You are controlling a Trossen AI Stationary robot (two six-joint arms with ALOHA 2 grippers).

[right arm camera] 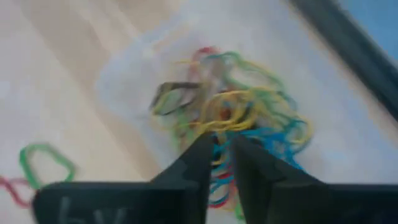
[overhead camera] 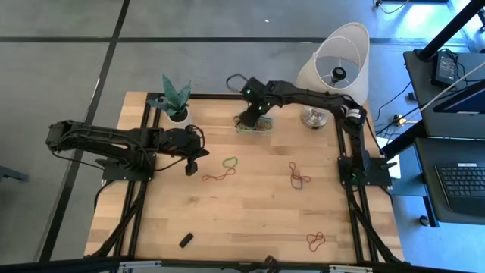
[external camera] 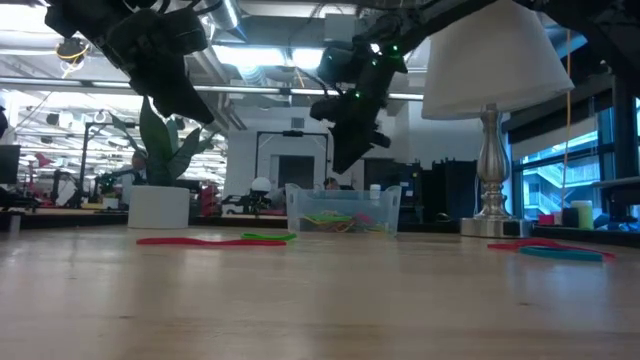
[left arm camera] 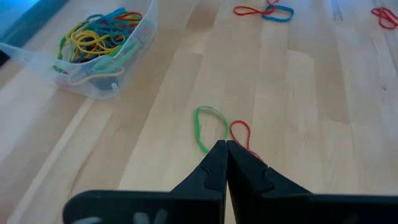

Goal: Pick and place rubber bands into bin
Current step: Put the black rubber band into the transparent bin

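Right gripper point(overhead camera: 252, 121): I'm hanging right over the bin point(overhead camera: 244, 127) at the far edge of the table, pointing down into it. In my right wrist view my two fingers point(right arm camera: 198, 163) stand a narrow gap apart above the tangle, and I see nothing pinched between them.
Bin contents: a heap of rubber bands point(right arm camera: 239, 118) lies inside, yellow, green, blue and red, with one dark loop off to one side. From table height the clear tub point(external camera: 342, 211) sits flat on the wood with the colours showing through its wall.
Left gripper point(overhead camera: 192, 165): I'm held above the table, well apart from the bin, over bare wood near the loose bands. My left fingers point(left arm camera: 214, 168) are pressed tight together, tip to tip, with nothing in them.
Green band point(overhead camera: 229, 161): lying flat on the table just ahead of my left fingertips, beside a red band point(overhead camera: 215, 177).
Other loose bands: a dark red cluster point(overhead camera: 298, 177) mid-table towards the right arm, and a red-orange cluster point(overhead camera: 316, 241) near the front edge.
Surroundings: a white plant pot point(overhead camera: 177, 115) and a lamp point(overhead camera: 336, 64) at the far edge, and a small black block point(overhead camera: 186, 240) near the front.
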